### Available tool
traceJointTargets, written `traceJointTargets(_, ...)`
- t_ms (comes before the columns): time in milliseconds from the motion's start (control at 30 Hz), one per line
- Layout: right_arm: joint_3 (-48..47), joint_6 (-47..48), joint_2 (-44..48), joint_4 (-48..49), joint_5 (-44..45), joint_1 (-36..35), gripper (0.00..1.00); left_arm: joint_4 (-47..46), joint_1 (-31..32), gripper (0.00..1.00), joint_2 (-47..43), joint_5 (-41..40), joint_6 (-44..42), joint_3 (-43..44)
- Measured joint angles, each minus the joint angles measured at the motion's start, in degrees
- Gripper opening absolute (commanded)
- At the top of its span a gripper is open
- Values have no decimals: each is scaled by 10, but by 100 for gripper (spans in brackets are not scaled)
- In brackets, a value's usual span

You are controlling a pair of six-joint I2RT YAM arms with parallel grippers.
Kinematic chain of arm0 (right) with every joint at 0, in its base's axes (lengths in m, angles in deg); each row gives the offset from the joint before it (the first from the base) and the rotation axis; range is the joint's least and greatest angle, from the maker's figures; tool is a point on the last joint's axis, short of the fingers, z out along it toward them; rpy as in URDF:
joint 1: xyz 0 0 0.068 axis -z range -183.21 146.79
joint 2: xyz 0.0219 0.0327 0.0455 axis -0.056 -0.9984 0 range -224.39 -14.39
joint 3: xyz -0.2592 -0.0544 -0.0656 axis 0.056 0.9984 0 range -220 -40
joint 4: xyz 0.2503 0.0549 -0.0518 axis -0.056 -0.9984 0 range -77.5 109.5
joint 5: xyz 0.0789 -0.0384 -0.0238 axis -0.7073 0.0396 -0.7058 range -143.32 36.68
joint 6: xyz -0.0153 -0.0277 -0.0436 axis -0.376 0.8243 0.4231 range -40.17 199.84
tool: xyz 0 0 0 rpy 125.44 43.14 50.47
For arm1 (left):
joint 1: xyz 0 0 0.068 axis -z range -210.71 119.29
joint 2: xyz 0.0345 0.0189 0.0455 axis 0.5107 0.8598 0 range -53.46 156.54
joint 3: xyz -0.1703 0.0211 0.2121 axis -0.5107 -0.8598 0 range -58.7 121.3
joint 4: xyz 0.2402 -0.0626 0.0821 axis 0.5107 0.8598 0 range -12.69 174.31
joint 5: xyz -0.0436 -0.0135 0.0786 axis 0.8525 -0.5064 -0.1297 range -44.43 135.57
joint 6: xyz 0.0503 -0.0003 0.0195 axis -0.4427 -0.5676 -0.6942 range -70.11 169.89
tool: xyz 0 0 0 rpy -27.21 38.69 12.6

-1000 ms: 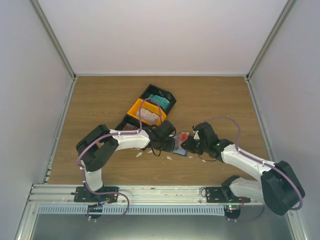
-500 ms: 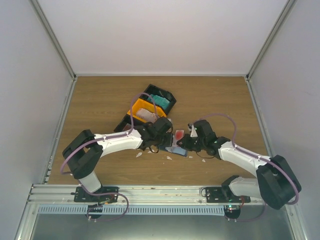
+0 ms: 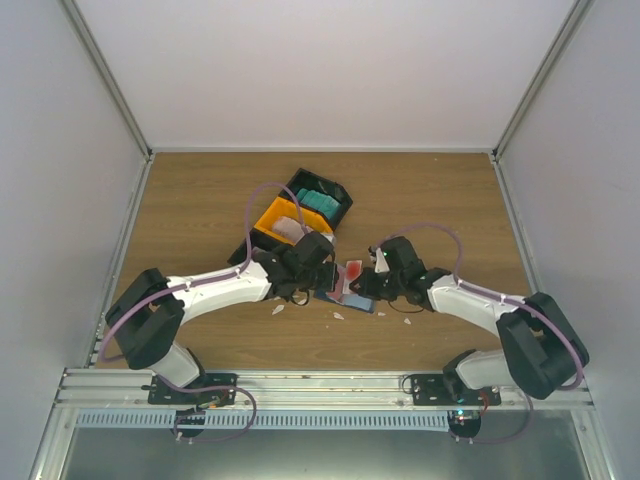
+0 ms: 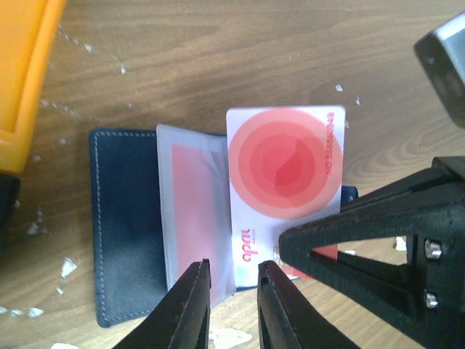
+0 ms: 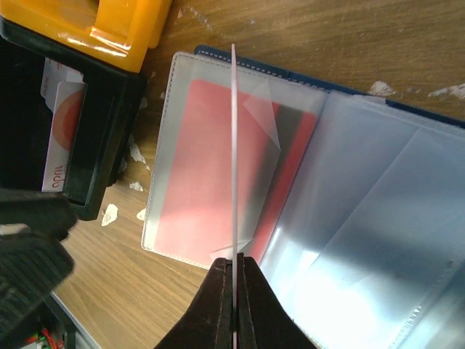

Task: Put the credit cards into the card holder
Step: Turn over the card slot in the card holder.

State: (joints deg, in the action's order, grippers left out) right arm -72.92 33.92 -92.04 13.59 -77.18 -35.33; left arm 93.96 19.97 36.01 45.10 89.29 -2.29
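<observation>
The credit card (image 4: 287, 174) is light, stiff and slick; we judge a firm pinch on a long edge suits it. Our right gripper (image 5: 234, 265) is clenched on that edge, the card poised over the open card holder (image 4: 123, 218) mid-frame. Our left gripper (image 4: 232, 273), slightly parted at bottom centre, grasps nothing.

Card holder (image 4: 123, 225): one.
White cards with a red blotch: two, the held card (image 4: 283, 174) over the holder's 3 o'clock half in the left wrist view, and the binned card (image 5: 62, 138).
Red card in sleeve (image 4: 192, 196): one.
Teal cards (image 3: 320, 200): a stack, number unclear.
Orange bin (image 3: 272, 215): one.
Black bins: two, the far black bin (image 3: 335, 192) at 1 o'clock from the orange bin and the near black bin (image 5: 109, 131) at 7 o'clock.
White scraps (image 4: 67, 267): many, too small to count.
Grippers: two, the left gripper (image 4: 231, 273) and the right gripper (image 5: 234, 265).
</observation>
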Motion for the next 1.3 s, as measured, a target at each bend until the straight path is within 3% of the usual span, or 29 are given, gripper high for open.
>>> traceJointTargets(200, -8, 3, 34, -46, 52, 0, 1, -15, -5, 34, 7, 38, -34, -9)
traceJointTargets(533, -11, 13, 54, -96, 83, 0, 0, -72, -28, 27, 71, 121, -81, -9)
traceJointTargets(733, 0, 18, 53, -96, 75, 0, 1, -65, -33, 28, 119, 99, -76, -7)
traceJointTargets(1000, 7, 16, 63, -112, 89, 0, 0, -70, -35, 26, 119, 85, -73, -18)
traceJointTargets(1300, 7, 15, 114, -128, 101, 0, 1, -27, -35, 38, 73, 59, -80, -24)
